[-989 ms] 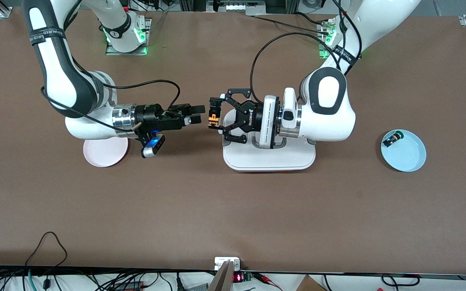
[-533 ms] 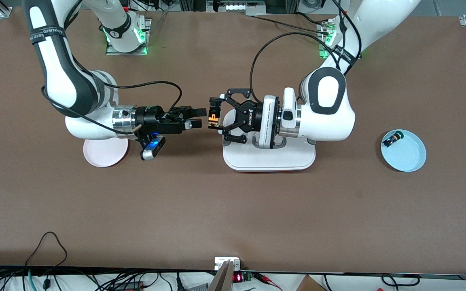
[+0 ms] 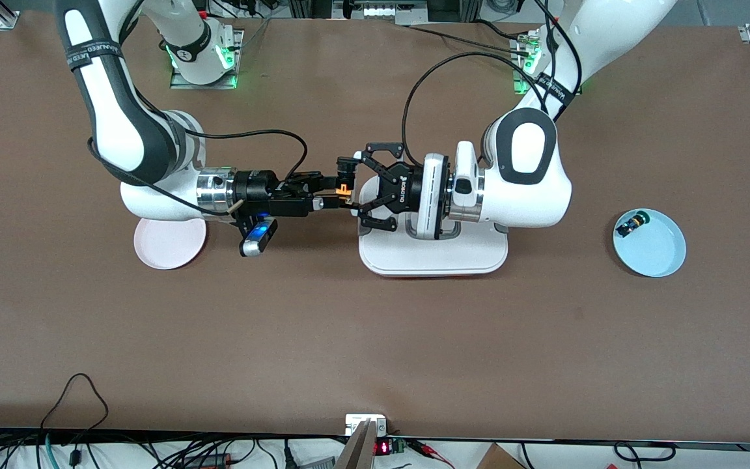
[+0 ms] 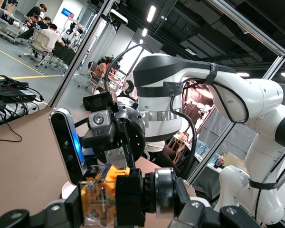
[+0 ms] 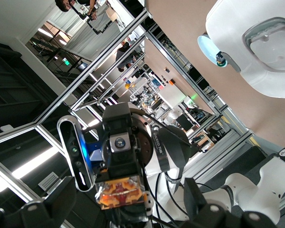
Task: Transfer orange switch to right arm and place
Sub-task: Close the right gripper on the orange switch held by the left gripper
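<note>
While nothing sits nearer the camera, pink plate (image 3: pixel 165 242) and white tray (image 3: pixel 433 254) come first. Over the tray's 9 o'clock edge, left gripper (image 3: pixel 347 187) pinches orange switch (image 3: pixel 344 189); right gripper (image 3: pixel 331 191) wide open, fingers either side of it.

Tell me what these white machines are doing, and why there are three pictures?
They are two robot arms at a brown table. One picture looks down at the table from high up. The other two come from little cameras on each arm's wrist, so they look odd and tilted.

The left hand is shut on a tiny orange switch, holding it up in the air over the table beside a white tray. The right hand is open, with its fingers around the switch, ready to take it.

On the table there are also a pink plate and a blue plate with a green-capped switch on it.
</note>
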Controlling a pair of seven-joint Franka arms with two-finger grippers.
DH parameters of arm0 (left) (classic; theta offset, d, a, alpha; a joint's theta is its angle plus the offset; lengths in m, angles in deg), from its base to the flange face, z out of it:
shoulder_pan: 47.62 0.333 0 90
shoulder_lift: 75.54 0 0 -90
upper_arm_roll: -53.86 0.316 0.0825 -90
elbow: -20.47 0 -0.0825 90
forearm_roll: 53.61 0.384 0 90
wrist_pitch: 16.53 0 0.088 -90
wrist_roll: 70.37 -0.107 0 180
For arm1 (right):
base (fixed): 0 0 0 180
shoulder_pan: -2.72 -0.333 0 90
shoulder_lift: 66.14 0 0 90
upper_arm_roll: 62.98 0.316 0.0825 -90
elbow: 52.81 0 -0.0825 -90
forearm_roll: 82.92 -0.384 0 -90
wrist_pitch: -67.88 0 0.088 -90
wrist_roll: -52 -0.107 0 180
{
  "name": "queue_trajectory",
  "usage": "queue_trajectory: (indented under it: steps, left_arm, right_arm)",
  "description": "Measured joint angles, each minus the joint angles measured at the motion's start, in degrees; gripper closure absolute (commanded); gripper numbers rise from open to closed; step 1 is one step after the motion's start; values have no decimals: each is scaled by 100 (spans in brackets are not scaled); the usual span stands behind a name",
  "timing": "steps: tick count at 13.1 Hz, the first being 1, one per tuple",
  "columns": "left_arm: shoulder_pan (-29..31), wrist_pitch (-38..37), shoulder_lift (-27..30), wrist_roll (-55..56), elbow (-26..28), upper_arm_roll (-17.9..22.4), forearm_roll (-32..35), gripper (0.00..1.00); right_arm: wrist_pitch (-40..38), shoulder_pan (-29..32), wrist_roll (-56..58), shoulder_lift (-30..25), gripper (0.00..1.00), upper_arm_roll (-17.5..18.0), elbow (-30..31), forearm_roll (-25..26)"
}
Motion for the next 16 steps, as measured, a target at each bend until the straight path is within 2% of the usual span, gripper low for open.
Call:
queue_trajectory:
  steps: [2,4,9,12,13,14,15,16]
  left_arm:
    - [0,0,0,0,0,0,0,76]
    - [0,4,0,0,0,0,0,76]
    - [0,7,0,0,0,0,0,76]
    - [0,1,0,24,21,-2,-22,75]
    - [-1,1,0,24,25,-3,-23,68]
    - [0,1,0,24,26,-3,-23,39]
    - [0,0,0,23,26,-3,-23,0]
    - [0,-1,0,17,26,-3,-23,0]
  right_arm:
    - [0,-36,0,0,0,2,0,0]
    - [0,-54,2,0,7,3,0,-1]
    - [0,-55,72,-1,71,3,-2,-1]
    - [6,-43,255,-2,72,-15,-50,-30]
    - [9,-42,317,-2,72,-17,-53,-33]
    - [10,-43,337,-2,72,-17,-53,-33]
    - [10,-43,340,-2,72,-17,-53,-33]
    - [9,-43,342,-2,72,-17,-53,-33]
